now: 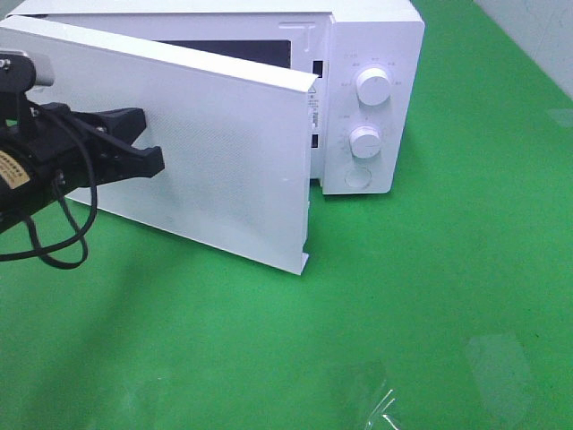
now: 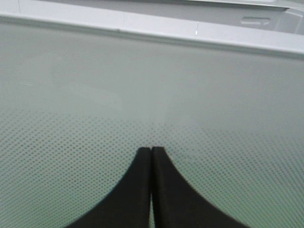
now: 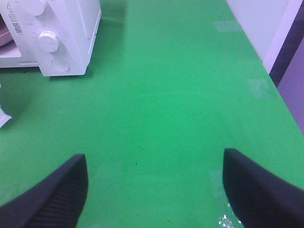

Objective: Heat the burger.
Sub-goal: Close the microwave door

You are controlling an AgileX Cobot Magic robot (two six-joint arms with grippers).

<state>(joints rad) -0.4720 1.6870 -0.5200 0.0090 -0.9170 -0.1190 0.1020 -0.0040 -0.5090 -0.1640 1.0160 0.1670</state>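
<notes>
Notes left end effector [image 2: 151, 151] fully shut, empty, tips [image 2: 137, 190] against smooth, dot-screened white microwave door [image 1: 224, 161], ajar. Notes right end effector [image 3: 154, 156] wide open, empty, above green desk [image 3: 166, 95]. Finds no burger in view; possibly beyond that door. Flags risk: narrow tips sliding off slick flat panel, leaving door unlatched.

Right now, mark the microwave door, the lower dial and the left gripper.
microwave door [image 1: 224, 152], exterior high view, outer panel centre.
lower dial [image 1: 365, 141], exterior high view, knob face.
left gripper [image 2: 151, 151], left wrist view, between shut fingertips.
</notes>
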